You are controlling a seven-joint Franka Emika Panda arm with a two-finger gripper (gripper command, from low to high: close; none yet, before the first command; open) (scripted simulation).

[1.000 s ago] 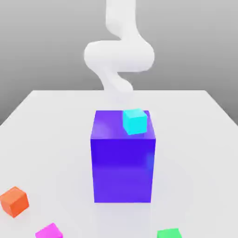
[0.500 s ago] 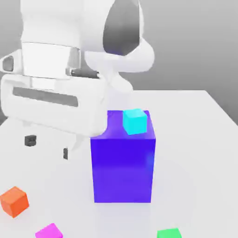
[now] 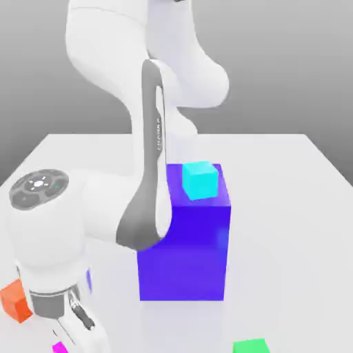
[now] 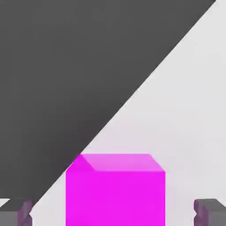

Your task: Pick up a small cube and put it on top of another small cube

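Observation:
A magenta cube [image 4: 115,190] sits on the white table between my two dark fingertips [image 4: 15,214], with a gap on each side. My gripper [image 4: 114,215] is open around it and touches nothing. In the exterior view the arm [image 3: 148,179] bends down to the front left, and its hand [image 3: 76,324] hangs low over the magenta cube [image 3: 61,347], covering most of it. An orange cube [image 3: 14,301] lies just left of the hand, partly hidden. A green cube [image 3: 249,346] lies at the front right. A cyan cube [image 3: 200,180] rests on top of a big blue block [image 3: 186,255].
The big blue block stands in the middle of the white table [image 3: 289,227], close to the right of the arm's elbow. The table's edge [image 4: 132,99] runs diagonally past the magenta cube in the hand view, with dark floor beyond.
The arm has swung from behind the blue block down to the front left, and the hand has dropped over the magenta cube. The cubes have not moved.

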